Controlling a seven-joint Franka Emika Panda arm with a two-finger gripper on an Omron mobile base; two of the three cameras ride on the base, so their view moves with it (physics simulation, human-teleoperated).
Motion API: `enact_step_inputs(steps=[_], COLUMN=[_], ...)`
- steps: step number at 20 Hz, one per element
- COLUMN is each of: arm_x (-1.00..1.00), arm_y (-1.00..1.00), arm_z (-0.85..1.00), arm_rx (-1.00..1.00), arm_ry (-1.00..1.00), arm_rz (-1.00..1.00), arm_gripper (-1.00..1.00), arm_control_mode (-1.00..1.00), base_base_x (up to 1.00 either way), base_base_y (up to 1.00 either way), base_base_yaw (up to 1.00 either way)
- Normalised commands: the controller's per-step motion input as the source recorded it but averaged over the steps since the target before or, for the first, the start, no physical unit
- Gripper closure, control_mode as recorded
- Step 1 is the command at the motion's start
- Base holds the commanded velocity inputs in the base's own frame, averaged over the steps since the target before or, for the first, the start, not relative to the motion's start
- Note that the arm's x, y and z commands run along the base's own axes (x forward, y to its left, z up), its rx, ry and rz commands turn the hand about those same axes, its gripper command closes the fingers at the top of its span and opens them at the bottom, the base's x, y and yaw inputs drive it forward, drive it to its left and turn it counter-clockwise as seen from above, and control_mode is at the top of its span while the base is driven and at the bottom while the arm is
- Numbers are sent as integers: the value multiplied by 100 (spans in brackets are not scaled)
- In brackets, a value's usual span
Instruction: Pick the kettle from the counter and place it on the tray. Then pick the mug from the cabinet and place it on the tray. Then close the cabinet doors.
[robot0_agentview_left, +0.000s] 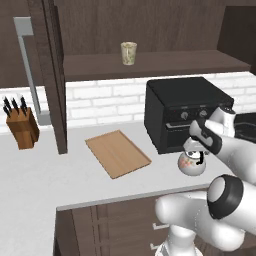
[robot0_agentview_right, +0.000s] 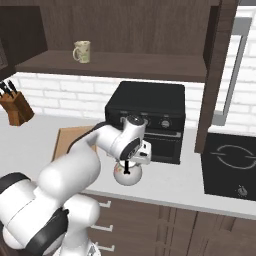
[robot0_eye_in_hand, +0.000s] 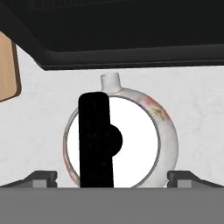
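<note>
The gripper hangs with jaws spread wide over the kettle, gripping nothing. The kettle stands on the counter at lower right of the left base view, before the oven. The tray at centre lies bare, the mug sits on the cabinet shelf at upper centre, and a cabinet door stands open: by my reckoning, nothing is done yet

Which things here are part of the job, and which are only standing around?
Part of the job:
- kettle on the counter, under the open hand
- tray, nothing on it yet
- mug on the cabinet shelf
- cabinet doors, open

Only standing around:
- black oven
- knife block
- hob
</note>
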Motion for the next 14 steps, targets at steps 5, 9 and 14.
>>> enact_step_inputs(steps=[5,9,14], arm_x=[2,0,0], arm_y=[-2,0,0], arm_z=[0,0,0], arm_rx=[0,0,0], arm_ry=[1,0,0], arm_rz=[0,0,0], arm_gripper=[100,100,100], arm_control_mode=[-100,-100,-100], base_base_x=[0,0,0], base_base_y=[0,0,0], base_base_yaw=[0,0,0])
